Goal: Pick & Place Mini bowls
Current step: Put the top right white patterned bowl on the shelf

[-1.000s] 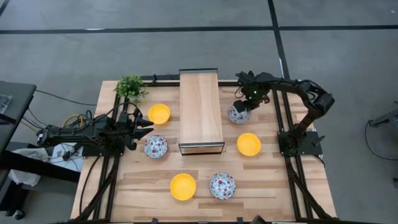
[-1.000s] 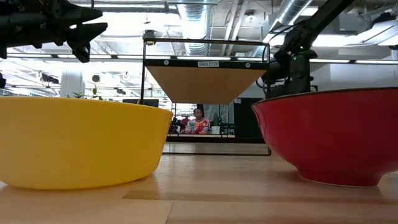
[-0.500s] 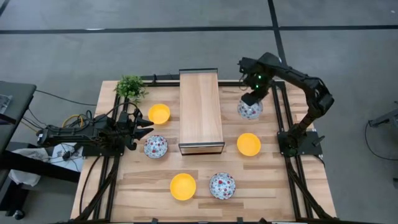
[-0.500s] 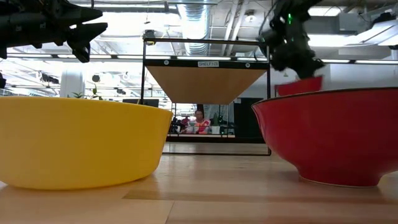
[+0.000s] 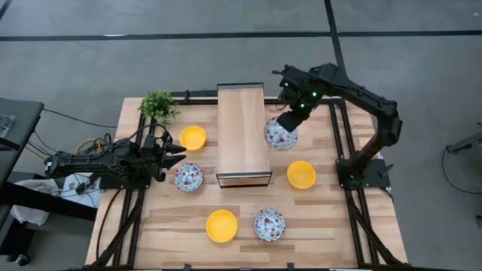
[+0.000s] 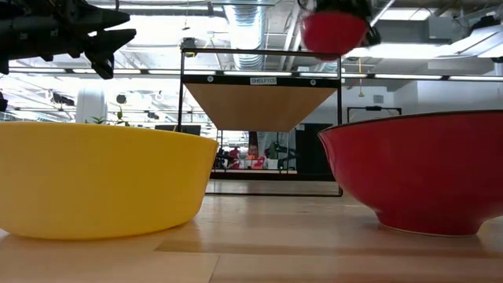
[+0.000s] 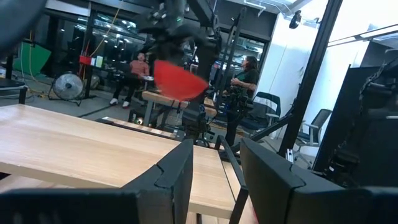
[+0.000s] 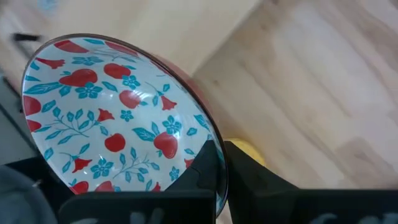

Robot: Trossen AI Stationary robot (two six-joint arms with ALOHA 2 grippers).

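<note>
My right gripper (image 5: pixel 287 123) is shut on a white mini bowl with red-and-blue flowers (image 5: pixel 280 135), held in the air by the right edge of the wooden shelf (image 5: pixel 242 135). From table height its red underside (image 6: pixel 334 30) shows high up. On the table rest three yellow bowls (image 5: pixel 193 138), (image 5: pixel 301 175), (image 5: pixel 221 226) and two floral ones (image 5: pixel 188 178), (image 5: pixel 269 224). My left gripper (image 5: pixel 178 158) waits open at the table's left, above the tabletop. My right gripper pinches the floral bowl's rim (image 8: pixel 213 148), one finger (image 8: pixel 202 171) inside the bowl and the other (image 8: pixel 255 174) outside its wall. The fingers come from above, slanting down. The bowl is lifted clear of the table and tilted.
A small green potted plant (image 5: pixel 158 105) stands at the far left corner. The raised wooden shelf spans the table's middle, with bare tabletop under it (image 6: pixel 267 189). People sit in the room beyond the table (image 7: pixel 140 71).
My right gripper has risen from the table's far right with the floral bowl and swung toward the shelf, turning as it went. The bowl, which sat on the table, now hangs lifted clear and tilted beside the shelf's right edge.
</note>
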